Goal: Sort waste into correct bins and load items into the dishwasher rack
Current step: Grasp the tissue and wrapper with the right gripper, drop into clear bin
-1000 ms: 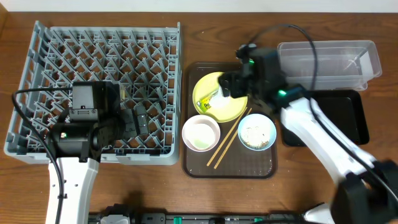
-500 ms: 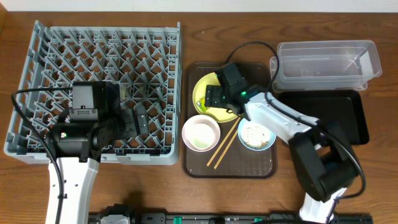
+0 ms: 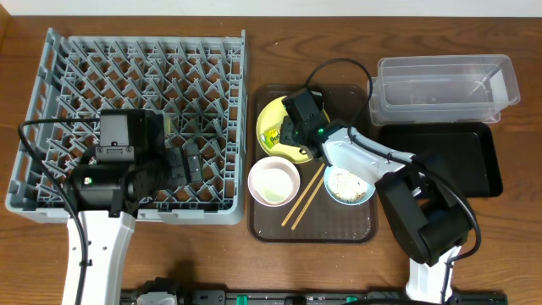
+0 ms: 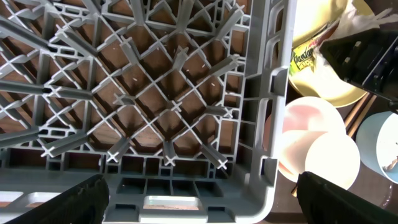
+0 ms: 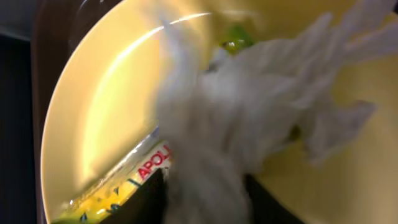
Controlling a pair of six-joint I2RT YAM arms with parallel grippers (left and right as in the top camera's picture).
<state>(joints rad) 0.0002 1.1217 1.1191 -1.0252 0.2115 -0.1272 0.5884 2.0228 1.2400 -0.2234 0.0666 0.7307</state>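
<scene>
A brown serving tray (image 3: 339,222) lies flat on the wooden table (image 3: 517,254) — dark, rectangular.

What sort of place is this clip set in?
Probably a lab tabletop mock-up of dish clearing, not a real kitchen: a dishwasher rack sits on a wooden table beside a brown tray, with a tub and black tray as bins.

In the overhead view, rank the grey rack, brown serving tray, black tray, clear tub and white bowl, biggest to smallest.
1. grey rack
2. brown serving tray
3. black tray and clear tub: look about alike, not ranked
4. white bowl
</scene>
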